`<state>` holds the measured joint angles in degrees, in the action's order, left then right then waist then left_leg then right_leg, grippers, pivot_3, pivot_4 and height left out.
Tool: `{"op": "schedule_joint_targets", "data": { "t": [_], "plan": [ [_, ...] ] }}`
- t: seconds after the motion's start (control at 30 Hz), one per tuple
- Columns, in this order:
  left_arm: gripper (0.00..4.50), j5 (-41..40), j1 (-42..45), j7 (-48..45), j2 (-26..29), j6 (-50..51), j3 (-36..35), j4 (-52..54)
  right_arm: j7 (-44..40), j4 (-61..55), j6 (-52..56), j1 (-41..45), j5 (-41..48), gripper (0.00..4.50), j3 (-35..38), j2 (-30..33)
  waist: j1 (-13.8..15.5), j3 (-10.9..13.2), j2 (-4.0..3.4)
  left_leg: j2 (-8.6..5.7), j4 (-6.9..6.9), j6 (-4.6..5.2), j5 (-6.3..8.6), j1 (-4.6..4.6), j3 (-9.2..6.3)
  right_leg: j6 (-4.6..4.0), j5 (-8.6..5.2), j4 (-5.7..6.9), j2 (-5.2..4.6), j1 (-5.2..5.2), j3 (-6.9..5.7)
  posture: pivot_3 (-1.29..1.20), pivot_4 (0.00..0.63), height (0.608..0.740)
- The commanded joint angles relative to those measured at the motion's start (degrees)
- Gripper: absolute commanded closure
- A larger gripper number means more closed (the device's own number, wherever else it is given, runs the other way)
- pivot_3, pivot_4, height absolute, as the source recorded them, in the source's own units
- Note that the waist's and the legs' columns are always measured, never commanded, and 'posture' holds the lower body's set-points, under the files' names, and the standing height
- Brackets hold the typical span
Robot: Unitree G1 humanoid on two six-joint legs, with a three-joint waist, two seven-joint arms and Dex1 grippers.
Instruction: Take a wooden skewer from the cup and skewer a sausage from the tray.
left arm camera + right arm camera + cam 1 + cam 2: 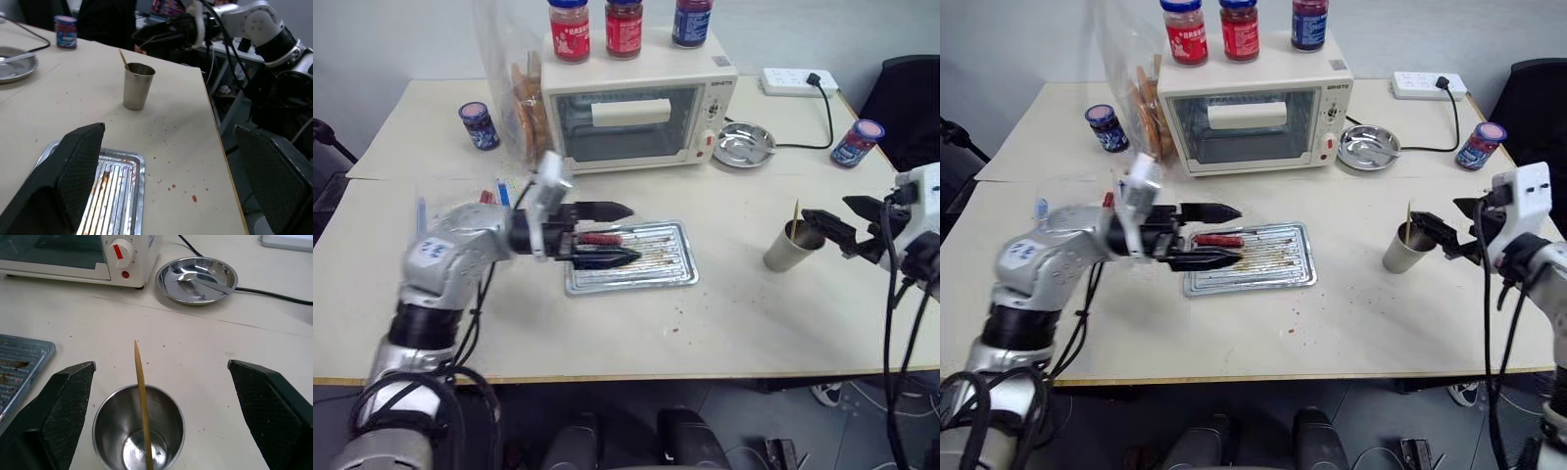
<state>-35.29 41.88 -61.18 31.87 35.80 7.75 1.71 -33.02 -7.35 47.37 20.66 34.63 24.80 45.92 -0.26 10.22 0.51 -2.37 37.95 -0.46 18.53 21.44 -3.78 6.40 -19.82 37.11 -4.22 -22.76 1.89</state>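
Observation:
The grey metal cup (790, 247) stands on the table's right side with one wooden skewer (142, 396) leaning in it, tip up. My right gripper (161, 363) is open just to the right of the cup, with a finger on either side of the cup and touching neither cup nor skewer. The silver tray (666, 269) lies at the table's middle. On its left part lies the reddish sausage (1219, 240). My left gripper (634, 233) is open, pointing right over the tray's left end. The sausage shows between its fingers, and nothing is held.
A white toaster oven (636, 108) with three jars on top stands behind the tray. A clear plastic bag (514, 88) sits at its left and a shiny steel bowl (745, 144) at its right. A power strip (798, 80) and blue-labelled jars (857, 143) are further back. A clear container with blue clips lies left of the tray.

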Motion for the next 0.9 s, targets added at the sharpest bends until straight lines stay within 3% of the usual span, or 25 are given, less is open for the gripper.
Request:
{"op": "schedule_joint_targets", "data": {
  "t": [0.03, 0.17, 0.27, 0.7, 0.87, 0.9],
  "plan": [
    [0.04, 3.13, 2.76, -1.69, -2.02, -3.67, 0.95, -3.67, 0.57, 1.19, -2.94, 1.83, -1.51, 0.00, -1.04, -0.91, 0.02, 0.00, 0.00, 0.03, 0.01, -0.01, 0.00, 0.01, 0.00, 0.00, 0.00, 0.02, 0.02, -0.01, 0.00, 0.00, 0.150, 0.740],
    [0.04, 4.87, 5.04, -2.12, -4.62, -5.07, 1.35, -6.99, 1.03, 2.19, -4.22, 2.78, -2.29, 0.00, -2.37, -2.68, 0.17, 0.00, 0.00, 0.03, 0.09, -0.02, -0.01, 0.05, 0.00, 0.00, 0.00, 0.09, 0.02, -0.04, 0.01, 0.00, 0.150, 0.740],
    [0.00, 5.73, 5.38, -2.43, -5.71, -5.63, 1.44, -7.54, 1.96, 2.91, -5.24, 2.98, -3.17, 0.51, -3.11, -4.06, 0.11, 0.00, 0.00, 0.03, 0.11, -0.02, -0.01, 0.04, -0.01, 0.00, 0.00, 0.14, 0.02, -0.04, 0.02, 0.00, 0.150, 0.740],
    [0.00, 6.77, 5.03, -2.19, -6.91, -5.40, 0.32, -6.65, 3.72, 3.31, -6.44, 3.60, -4.42, 4.01, -4.48, -6.77, 0.13, 0.00, 0.00, 0.02, 0.12, -0.02, -0.01, 0.04, -0.01, 0.00, 0.00, 0.22, 0.00, -0.08, 0.03, 0.00, 0.150, 0.740],
    [0.00, 6.67, 4.85, -2.08, -6.58, -5.29, -0.08, -6.24, 4.37, 2.52, -6.10, 4.11, -4.50, 4.01, -3.97, -6.76, 0.14, 0.00, 0.00, 0.02, 0.11, -0.02, -0.01, 0.04, -0.01, 0.00, 0.00, 0.21, 0.00, -0.08, 0.03, 0.00, 0.150, 0.740],
    [0.00, 6.65, 4.72, -2.11, -6.42, -5.31, -0.20, -6.16, 4.71, 2.22, -5.97, 4.31, -4.30, 4.17, -3.70, -6.84, 0.11, 0.00, 0.00, 0.02, 0.12, -0.02, -0.01, 0.04, -0.01, 0.00, 0.00, 0.22, 0.00, -0.08, 0.03, 0.00, 0.150, 0.740]
  ]
}}
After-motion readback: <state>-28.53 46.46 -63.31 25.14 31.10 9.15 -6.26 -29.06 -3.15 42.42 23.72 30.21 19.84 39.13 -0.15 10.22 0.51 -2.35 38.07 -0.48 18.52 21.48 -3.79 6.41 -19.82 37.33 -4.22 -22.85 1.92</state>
